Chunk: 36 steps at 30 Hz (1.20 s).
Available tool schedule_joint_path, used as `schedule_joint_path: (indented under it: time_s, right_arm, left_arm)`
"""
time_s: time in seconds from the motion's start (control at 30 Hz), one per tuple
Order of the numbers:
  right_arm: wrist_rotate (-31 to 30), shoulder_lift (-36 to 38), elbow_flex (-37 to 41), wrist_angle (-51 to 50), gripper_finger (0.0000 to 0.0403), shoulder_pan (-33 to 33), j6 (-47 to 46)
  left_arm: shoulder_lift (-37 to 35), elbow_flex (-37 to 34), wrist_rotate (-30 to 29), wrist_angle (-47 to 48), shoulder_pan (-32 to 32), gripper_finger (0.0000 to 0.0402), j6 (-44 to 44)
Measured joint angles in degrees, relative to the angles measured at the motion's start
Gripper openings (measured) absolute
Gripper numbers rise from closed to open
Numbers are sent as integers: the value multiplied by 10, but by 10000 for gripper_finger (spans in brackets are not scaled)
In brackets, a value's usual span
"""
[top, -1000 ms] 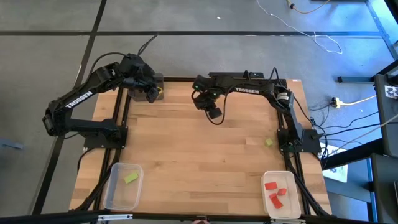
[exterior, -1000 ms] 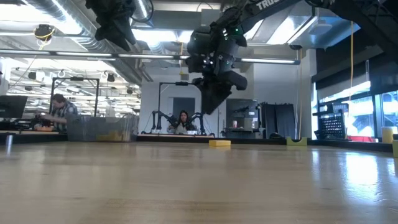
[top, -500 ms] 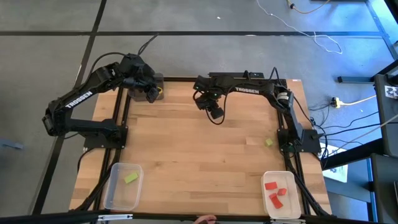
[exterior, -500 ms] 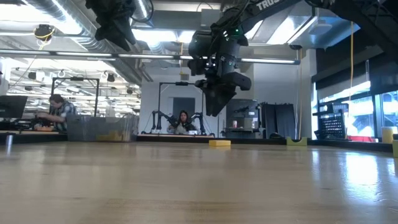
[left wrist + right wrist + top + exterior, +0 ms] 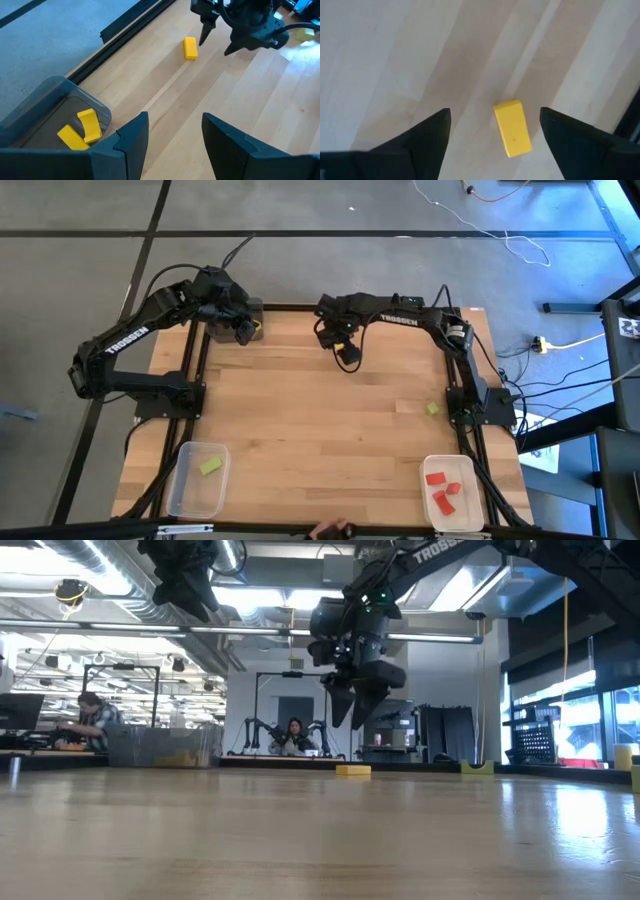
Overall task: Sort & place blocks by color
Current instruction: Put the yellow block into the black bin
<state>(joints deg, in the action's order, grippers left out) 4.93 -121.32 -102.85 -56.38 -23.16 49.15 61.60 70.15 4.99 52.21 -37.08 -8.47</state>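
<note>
A yellow block (image 5: 512, 128) lies flat on the wooden table near its far edge, also seen as the yellow block (image 5: 190, 48) and the yellow block (image 5: 353, 770). My right gripper (image 5: 493, 117) hangs open above it, fingers pointing down, clear of it; in the low view the right gripper (image 5: 357, 720) is well above the tabletop. My left gripper (image 5: 172, 135) stands open and bare over the far left corner, beside a dark bin (image 5: 55, 100) holding two yellow blocks (image 5: 82, 130). A green block (image 5: 432, 409) lies on the table at the right.
A clear bin (image 5: 198, 478) with a green block (image 5: 209, 466) stands at the near left. A white bin (image 5: 455, 492) with red blocks (image 5: 440, 488) stands at the near right. A person's hand (image 5: 330, 530) shows at the near edge. The table's middle is bare wood.
My right gripper has gone a little toward the table's far edge, over the yellow block, and has opened wider: its fingertips, part open half a second ago, now stand spread. The yellow block has kept its place.
</note>
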Motion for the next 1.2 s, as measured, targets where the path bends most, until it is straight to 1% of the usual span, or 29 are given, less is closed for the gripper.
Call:
schedule_joint_path:
  time_s: [0.23,0.43,0.57,0.7,0.8,1.07,1.2]
  right_arm:
    - [0,0,0,-17,309,-4,-9]
    - [-17,0,0,-29,310,-4,-8]
    - [-28,0,0,-17,310,-9,-7]
    - [-21,0,0,-8,307,-13,-9]
    - [-16,0,0,-2,295,-15,-15]
    - [-13,0,0,14,246,-19,-26]
    - [-13,0,0,17,232,-19,-30]
  left_arm:
    - [0,0,0,0,0,174,0]
    - [0,0,0,0,0,174,0]
    - [0,0,0,0,0,174,0]
    - [0,0,0,0,0,174,0]
    - [0,0,0,0,0,174,0]
    - [0,0,0,0,0,174,0]
    - [0,0,0,0,0,174,0]
